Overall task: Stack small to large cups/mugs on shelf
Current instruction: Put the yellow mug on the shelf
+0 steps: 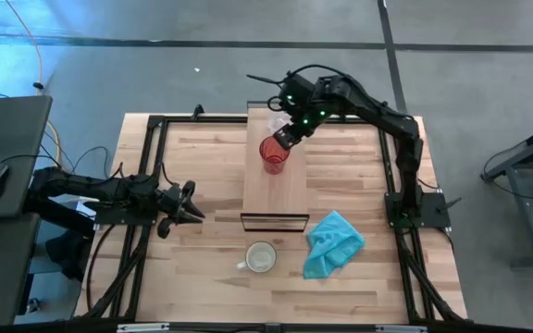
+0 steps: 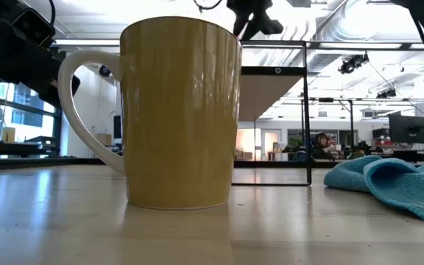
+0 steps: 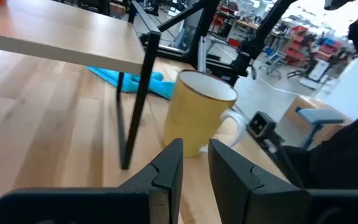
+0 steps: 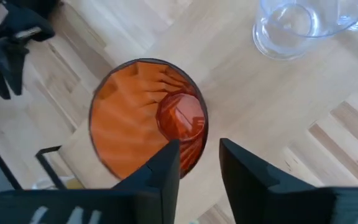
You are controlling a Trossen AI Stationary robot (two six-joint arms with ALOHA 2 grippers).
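The red translucent cup (image 1: 274, 154) stands upright on the light-wood shelf (image 1: 278, 194), with the tiny clear glass (image 1: 276, 122) just beyond it toward the far end. In the right wrist view, the red cup (image 4: 143, 118) and the glass (image 4: 288, 28) both show from above. My right gripper (image 1: 286, 139) (image 4: 199, 152) hovers open at the red cup's rim. The cream handled mug (image 1: 260, 257) (image 3: 199, 112) (image 2: 179, 110) rests on its base on the tabletop, near the shelf's near end. My left gripper (image 1: 192, 205) (image 3: 196, 162) waits slightly open, left of the shelf, facing the mug. My right gripper comes from above, slanting in from the far right. One finger (image 4: 166, 165) is over the red cup's mouth and the other (image 4: 244, 168) is outside its wall (image 4: 192, 155). I cannot tell whether either finger touches the cup.
A teal cloth (image 1: 333, 242) (image 2: 389, 184) lies crumpled on the table, right of the mug. The shelf's dark frame (image 3: 135, 106) (image 2: 306, 110) stands at its near end. Bare planks (image 1: 202, 157) lie between the shelf and my left arm.
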